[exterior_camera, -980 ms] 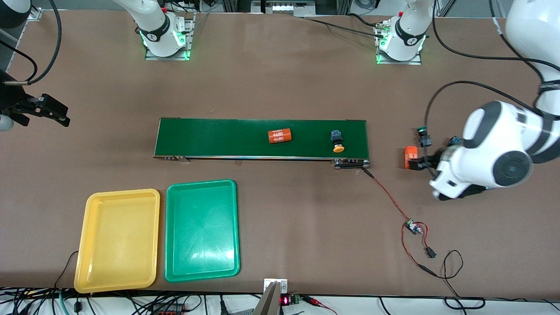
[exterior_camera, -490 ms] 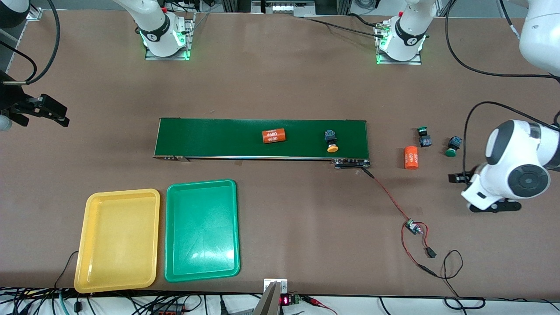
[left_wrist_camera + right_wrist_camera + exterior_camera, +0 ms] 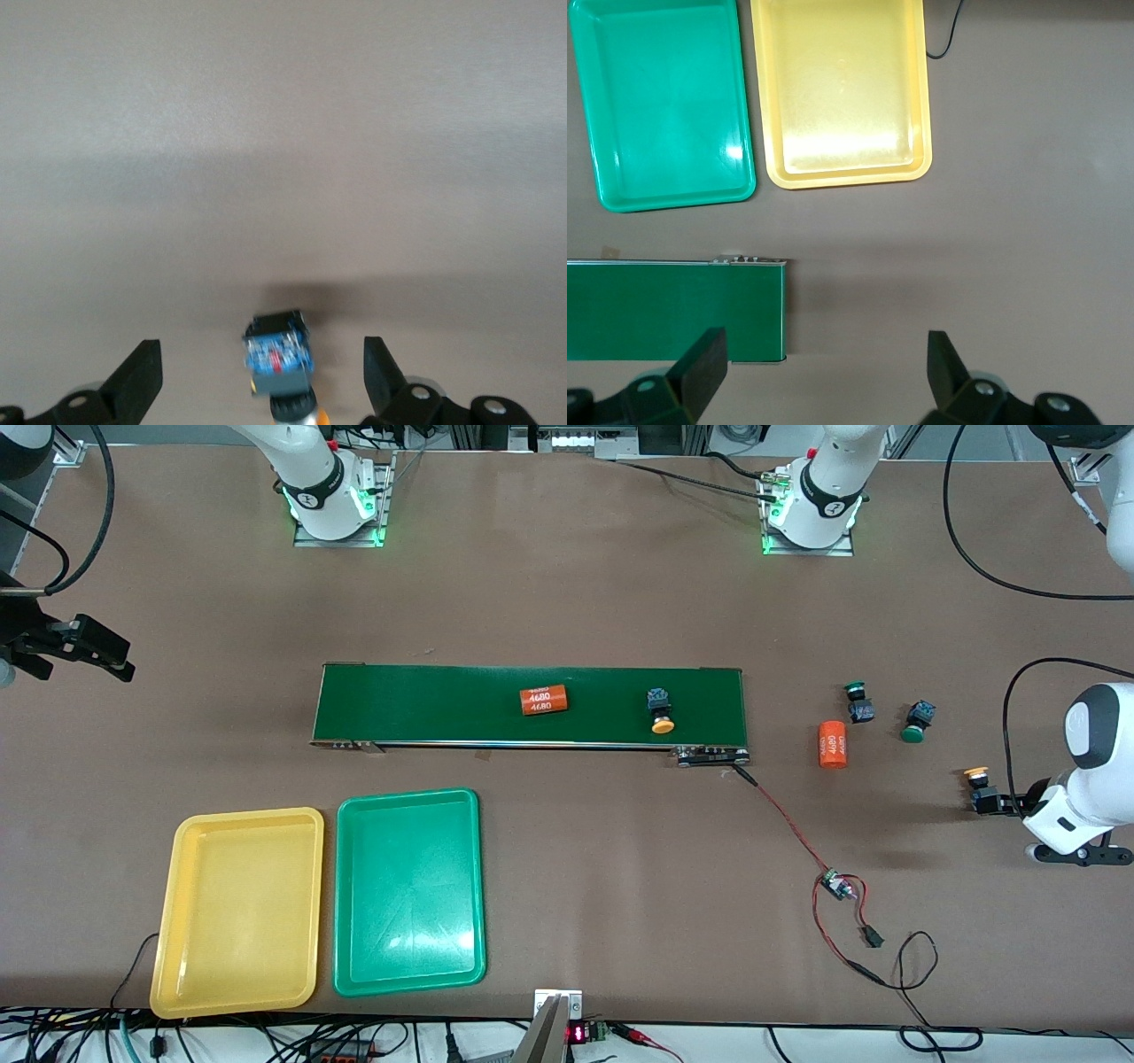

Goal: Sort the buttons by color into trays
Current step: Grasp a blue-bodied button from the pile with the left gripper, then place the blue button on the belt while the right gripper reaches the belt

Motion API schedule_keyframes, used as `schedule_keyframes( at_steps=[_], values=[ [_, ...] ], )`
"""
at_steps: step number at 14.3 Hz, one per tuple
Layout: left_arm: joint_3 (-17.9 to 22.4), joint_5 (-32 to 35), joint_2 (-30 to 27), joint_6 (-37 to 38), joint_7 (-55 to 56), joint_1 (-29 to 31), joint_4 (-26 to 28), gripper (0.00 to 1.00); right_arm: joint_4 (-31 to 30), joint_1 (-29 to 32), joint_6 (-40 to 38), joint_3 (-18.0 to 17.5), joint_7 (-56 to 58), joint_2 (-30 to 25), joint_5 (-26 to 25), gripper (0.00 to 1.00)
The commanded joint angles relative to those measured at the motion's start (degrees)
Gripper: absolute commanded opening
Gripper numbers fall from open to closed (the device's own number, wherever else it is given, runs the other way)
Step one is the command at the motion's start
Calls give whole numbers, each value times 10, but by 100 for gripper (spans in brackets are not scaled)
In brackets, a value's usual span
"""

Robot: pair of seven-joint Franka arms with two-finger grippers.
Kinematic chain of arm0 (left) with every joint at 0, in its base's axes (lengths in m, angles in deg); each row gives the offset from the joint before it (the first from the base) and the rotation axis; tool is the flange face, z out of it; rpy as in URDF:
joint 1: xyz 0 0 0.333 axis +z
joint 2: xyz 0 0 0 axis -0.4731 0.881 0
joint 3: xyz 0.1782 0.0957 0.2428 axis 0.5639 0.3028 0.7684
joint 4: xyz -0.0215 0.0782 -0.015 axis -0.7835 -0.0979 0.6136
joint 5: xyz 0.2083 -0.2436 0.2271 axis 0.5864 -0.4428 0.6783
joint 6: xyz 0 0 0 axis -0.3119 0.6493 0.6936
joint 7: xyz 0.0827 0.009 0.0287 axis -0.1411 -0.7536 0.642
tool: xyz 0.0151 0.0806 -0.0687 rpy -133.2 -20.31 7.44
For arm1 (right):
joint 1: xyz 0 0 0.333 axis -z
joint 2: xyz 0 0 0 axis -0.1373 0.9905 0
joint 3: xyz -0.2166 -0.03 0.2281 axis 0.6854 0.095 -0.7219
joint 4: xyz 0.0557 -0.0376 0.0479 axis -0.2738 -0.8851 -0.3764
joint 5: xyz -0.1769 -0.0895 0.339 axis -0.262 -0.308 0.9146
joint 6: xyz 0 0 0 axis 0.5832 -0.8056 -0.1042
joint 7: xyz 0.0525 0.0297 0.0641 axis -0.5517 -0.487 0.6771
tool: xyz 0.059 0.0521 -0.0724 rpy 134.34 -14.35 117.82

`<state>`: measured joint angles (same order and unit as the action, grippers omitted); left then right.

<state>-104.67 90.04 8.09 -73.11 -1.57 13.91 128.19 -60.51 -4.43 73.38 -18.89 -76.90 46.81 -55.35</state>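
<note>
Fingers of the left gripper (image 3: 261, 390) stand wide apart, low over the table (image 3: 567, 602) at the left arm's end, with a yellow-capped button (image 3: 980, 788) lying between them, untouched. Right gripper (image 3: 824, 381) waits with fingers spread, empty, high over the bare table past the conveyor belt (image 3: 443, 704) end. On the belt: a second yellow-capped button (image 3: 660, 712) and an orange cylinder (image 3: 543, 701). Two green-capped buttons (image 3: 858, 701) (image 3: 916, 721) and another cylinder (image 3: 832, 745) lie on the table beside the belt. Yellow tray (image 3: 186, 921) and green tray (image 3: 354, 903) sit side by side, nearer the camera

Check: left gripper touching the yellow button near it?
Apart. Left wrist view: the left gripper is open, and the yellow button lies between its fingers with table showing on both sides.
</note>
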Motion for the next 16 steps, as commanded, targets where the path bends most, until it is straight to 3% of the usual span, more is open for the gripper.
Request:
schedule_keyframes(
  at_steps=[1, 4, 7, 8, 12, 14, 16],
  values=[
    [-4, 8, 21, -44, -14, 20, 12, 100, 1, 3, -2, -1, 5, 4, 9, 100],
    [-3, 7, 35, -55, -6, 32, 28, 100, 1, -3, 16, -4, -4, 18, 5, 100],
    [-4, 3, 28, -46, 30, 40, 65, 92, 1, 2, 46, -4, -3, 42, 11, 100],
    [-4, 3, 27, -36, 34, 40, 66, 85, 1, 2, 46, -4, 2, 47, 10, 100],
    [-15, 3, 13, 37, 29, 40, 58, 37, -3, -2, 43, -4, -1, 54, 16, 100],
    [-19, 3, 6, 54, 29, 39, 56, 20, -5, -15, 40, -5, -5, 61, 33, 100],
    [-51, 1, -3, 82, 32, 40, 52, 16, -5, -26, 40, -5, -6, 79, 41, 100]
  ],
)
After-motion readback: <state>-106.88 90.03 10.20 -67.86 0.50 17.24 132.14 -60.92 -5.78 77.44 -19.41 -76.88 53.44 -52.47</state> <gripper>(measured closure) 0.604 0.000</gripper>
